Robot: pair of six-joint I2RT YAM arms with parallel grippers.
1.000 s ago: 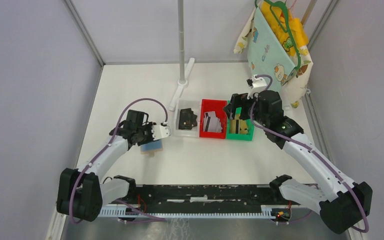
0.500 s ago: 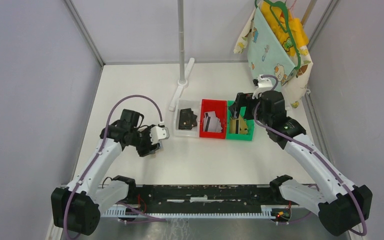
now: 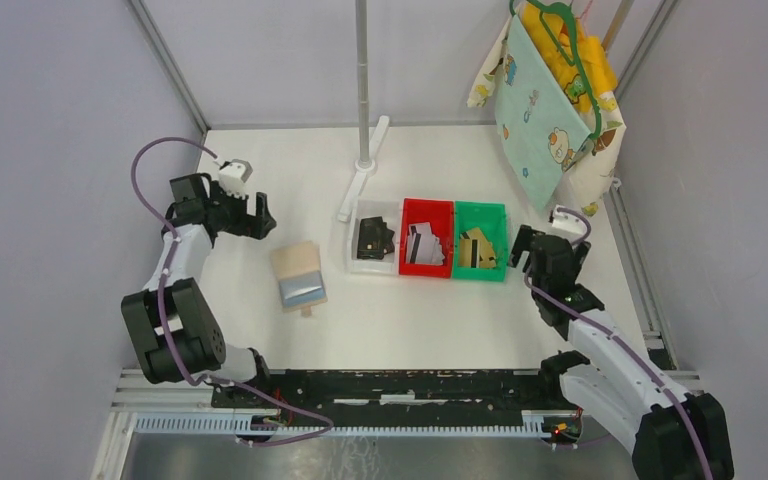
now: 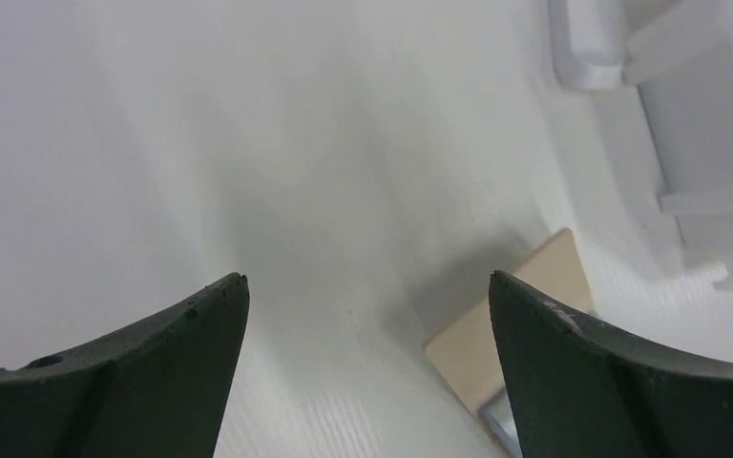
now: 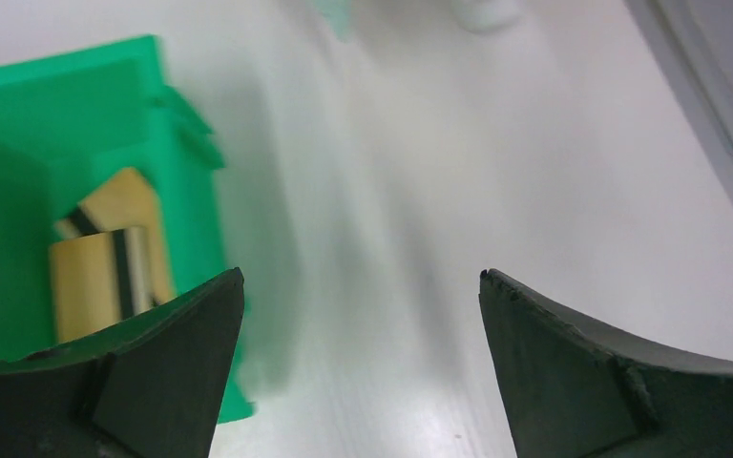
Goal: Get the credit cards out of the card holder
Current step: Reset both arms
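Observation:
The tan card holder (image 3: pixel 298 277) lies flat on the table with its pale blue-grey pocket facing up. No gripper touches it. My left gripper (image 3: pixel 260 220) is open and empty, up and to the left of the holder. In the left wrist view the gripper (image 4: pixel 367 286) hangs over bare table, with a corner of the holder (image 4: pixel 525 315) beside the right finger. The credit cards sit in bins: black ones (image 3: pixel 372 238), silver ones (image 3: pixel 423 245) and gold ones (image 3: pixel 477 250). My right gripper (image 3: pixel 522 252) is open and empty just right of the green bin; gold cards (image 5: pixel 115 262) show in its wrist view.
A white bin (image 3: pixel 358 262), a red bin (image 3: pixel 408 268) and a green bin (image 3: pixel 502 272) stand side by side mid-table. A pole on a white base (image 3: pixel 363 165) rises behind them. Cloth on a hanger (image 3: pixel 545 110) hangs at the back right.
My left gripper opened and let go of the card holder, then swung back to the far left. The holder now rests on the table. My right arm drew back from the green bin.

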